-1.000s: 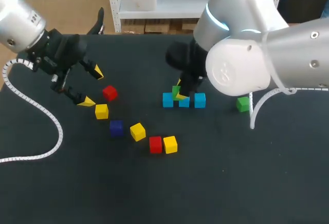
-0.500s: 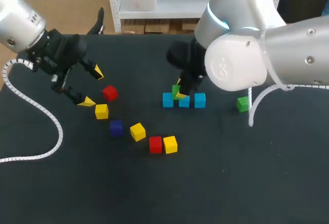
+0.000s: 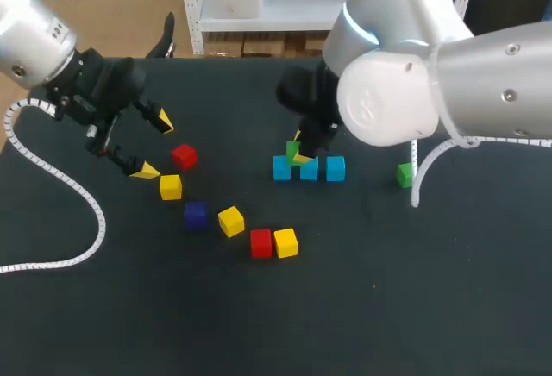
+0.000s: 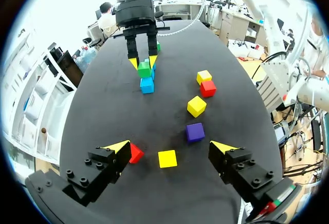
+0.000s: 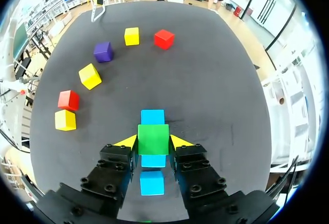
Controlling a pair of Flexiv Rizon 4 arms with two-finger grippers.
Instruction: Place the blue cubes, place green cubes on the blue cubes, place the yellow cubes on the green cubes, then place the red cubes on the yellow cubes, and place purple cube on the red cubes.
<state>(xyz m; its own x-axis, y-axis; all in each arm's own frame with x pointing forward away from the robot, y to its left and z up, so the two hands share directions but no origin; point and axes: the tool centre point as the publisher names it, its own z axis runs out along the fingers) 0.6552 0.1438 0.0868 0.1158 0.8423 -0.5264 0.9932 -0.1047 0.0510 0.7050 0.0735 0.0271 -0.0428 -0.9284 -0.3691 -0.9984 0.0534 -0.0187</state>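
Observation:
Three blue cubes [image 3: 309,170] stand in a row at the table's middle. My right gripper [image 3: 300,153] is shut on a green cube [image 3: 294,150] just above the row, over the left and middle blue cubes. In the right wrist view the green cube [image 5: 153,138] sits between the yellow tips of the right gripper [image 5: 153,142], with blue cubes [image 5: 152,116] under and ahead of it. A second green cube [image 3: 405,174] lies to the right. My left gripper [image 3: 153,145] stands open beside a red cube [image 3: 183,155]; in its own view the left gripper [image 4: 171,147] is empty.
Loose cubes lie in an arc left of the row: yellow [image 3: 171,187], purple [image 3: 195,214], yellow [image 3: 230,221], red [image 3: 260,241], yellow [image 3: 285,241]. A white corrugated cable [image 3: 82,199] trails over the table's left part.
The right arm's bulky upper part has shifted slightly left; its gripper and the green cube have hardly moved. The left arm has kept still.

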